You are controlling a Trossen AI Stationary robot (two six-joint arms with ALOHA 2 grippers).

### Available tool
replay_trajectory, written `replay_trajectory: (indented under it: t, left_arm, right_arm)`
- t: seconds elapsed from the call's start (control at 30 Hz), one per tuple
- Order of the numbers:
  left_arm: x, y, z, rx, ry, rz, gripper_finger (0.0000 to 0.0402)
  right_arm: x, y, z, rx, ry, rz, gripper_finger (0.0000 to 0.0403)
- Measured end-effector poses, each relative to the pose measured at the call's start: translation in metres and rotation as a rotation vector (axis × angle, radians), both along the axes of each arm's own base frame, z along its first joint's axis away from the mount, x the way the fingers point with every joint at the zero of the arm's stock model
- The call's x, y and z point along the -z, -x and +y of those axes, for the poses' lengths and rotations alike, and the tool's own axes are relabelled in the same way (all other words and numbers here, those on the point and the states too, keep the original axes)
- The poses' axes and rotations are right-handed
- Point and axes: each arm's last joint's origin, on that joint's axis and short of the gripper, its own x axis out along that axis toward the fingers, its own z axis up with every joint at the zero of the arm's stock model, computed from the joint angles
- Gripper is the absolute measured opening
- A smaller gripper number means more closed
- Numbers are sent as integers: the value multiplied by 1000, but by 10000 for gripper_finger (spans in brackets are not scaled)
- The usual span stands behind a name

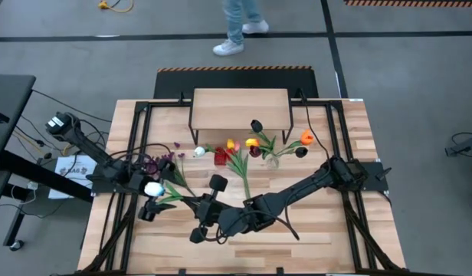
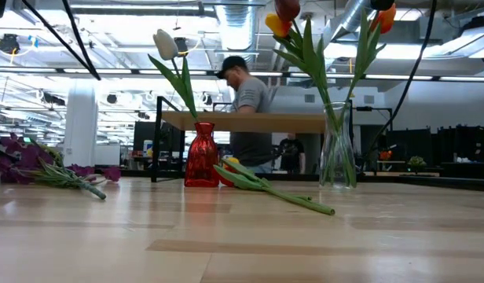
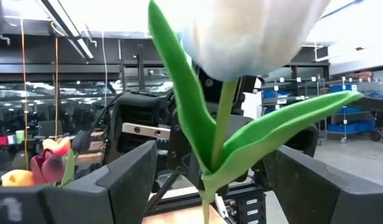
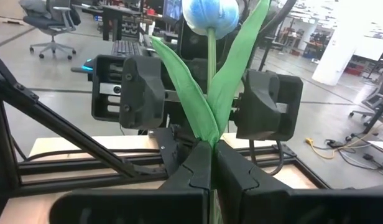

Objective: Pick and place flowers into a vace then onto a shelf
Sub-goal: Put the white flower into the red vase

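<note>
My right gripper (image 4: 211,167) is shut on a white tulip (image 4: 210,15) and holds it out over the table's left half toward my left gripper (image 4: 204,93). The left gripper (image 3: 210,158) is open, one finger on each side of the tulip's leaves without touching them, just below the bloom (image 1: 153,188). A red vase (image 1: 221,157) with one white tulip and a glass vase (image 1: 273,159) with several tulips stand in front of the shelf (image 1: 240,107). Another tulip (image 1: 240,175) and purple blossoms (image 1: 163,162) lie flat on the table. My right gripper pinches the white tulip's stem (image 4: 210,148) between its two fingers, just under the base of the leaves. The fingers come about level from the table's right side. The bloom and leaves stick out beyond the fingertips, clear of the table.
A person (image 2: 246,102) stands beyond the table's far edge, behind the shelf. Black frame rails (image 1: 136,146) run along both sides of the table. The near part of the tabletop (image 2: 242,244) is bare wood.
</note>
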Motion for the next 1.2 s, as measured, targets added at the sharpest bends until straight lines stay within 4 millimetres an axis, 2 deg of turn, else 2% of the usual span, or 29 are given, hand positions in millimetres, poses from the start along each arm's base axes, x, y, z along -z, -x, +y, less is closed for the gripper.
replay_trajectory:
  t: [0.17,0.3,0.4,0.6,0.67,0.9,1.2]
  left_arm:
    - [0,-2,-1,-7,1,2,278]
    - [-4,-2,-1,-12,-3,-8,243]
    - [-7,-2,-2,-1,-8,-15,193]
    - [-6,-5,-4,2,-50,33,45]
    - [-5,-6,-5,3,-55,42,14]
    - [-3,-7,-5,-3,-45,76,4]
    - [-1,-10,-6,-28,-52,146,1]
  right_arm:
    - [1,0,0,-1,2,6,0]
    - [2,0,0,1,-3,20,0]
    - [3,0,0,1,-3,22,0]
    - [3,1,1,-3,-1,24,1]
    - [3,2,3,-8,5,32,7]
    - [5,7,13,-30,17,45,71]
    - [7,22,41,-91,33,72,210]
